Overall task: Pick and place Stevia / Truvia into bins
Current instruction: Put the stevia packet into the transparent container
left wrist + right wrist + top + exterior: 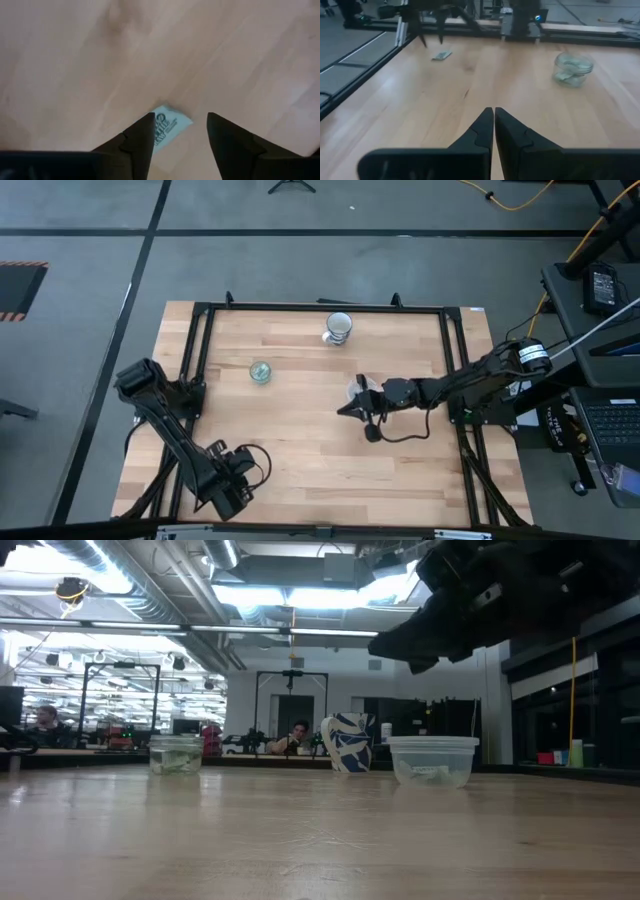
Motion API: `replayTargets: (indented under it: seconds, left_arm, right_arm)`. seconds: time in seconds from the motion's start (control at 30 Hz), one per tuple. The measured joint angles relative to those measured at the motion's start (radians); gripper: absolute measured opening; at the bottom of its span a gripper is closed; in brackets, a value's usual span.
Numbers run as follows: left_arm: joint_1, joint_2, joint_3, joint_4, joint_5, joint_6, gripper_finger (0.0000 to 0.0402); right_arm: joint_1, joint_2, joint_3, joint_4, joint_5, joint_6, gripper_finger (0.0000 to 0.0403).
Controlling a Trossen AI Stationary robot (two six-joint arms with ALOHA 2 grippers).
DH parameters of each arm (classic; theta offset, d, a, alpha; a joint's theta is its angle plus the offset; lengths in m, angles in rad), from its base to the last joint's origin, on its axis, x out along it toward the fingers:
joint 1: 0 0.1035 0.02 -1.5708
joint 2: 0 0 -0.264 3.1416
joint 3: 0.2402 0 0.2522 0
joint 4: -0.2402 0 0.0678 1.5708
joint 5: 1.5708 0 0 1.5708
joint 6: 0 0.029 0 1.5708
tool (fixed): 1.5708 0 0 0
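left gripper [180, 131] is low over the table's [320, 450] near-left corner, fingers spread apart, holding nothing. one stevia packet [167, 125] lies flat on the wood just under and between the tips, partly hidden by one finger; can't tell if it touches that finger. the right wrist view shows the same packet [441, 55] lying alone on the bare wood below the left gripper's fingers.

right gripper [493, 117] hangs above mid-table, fingers pressed together, nothing in them. in the high view it sits over the wider clear cup [432, 760].

count: two clear cups, one opaque. the smaller clear cup [261, 372] is left of centre, with green-white packets inside, number not readable. the wider clear cup holds at least one packet, seen through the wall in the low view. the patterned opaque cup [339, 327] stands near the far edge, well apart from both. loose packets visible on the table: one.

two people sit in the room beyond the table.
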Motion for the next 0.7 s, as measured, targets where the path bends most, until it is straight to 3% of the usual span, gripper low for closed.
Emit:
replayTargets:
  seconds: [0.17,0.7]
  left_arm:
    - [0.001,0.032,0.0,-0.003,0.058,-0.102,0.0185]
    - [0.002,0.123,0.0,0.001,0.082,-0.296,0.0185]
  right_arm:
    - [0.032,0.0,0.0,-0.021,0.0,-0.045,0.0021]
    - [0.04,0.0,0.0,0.02,0.001,-0.087,0.0021]
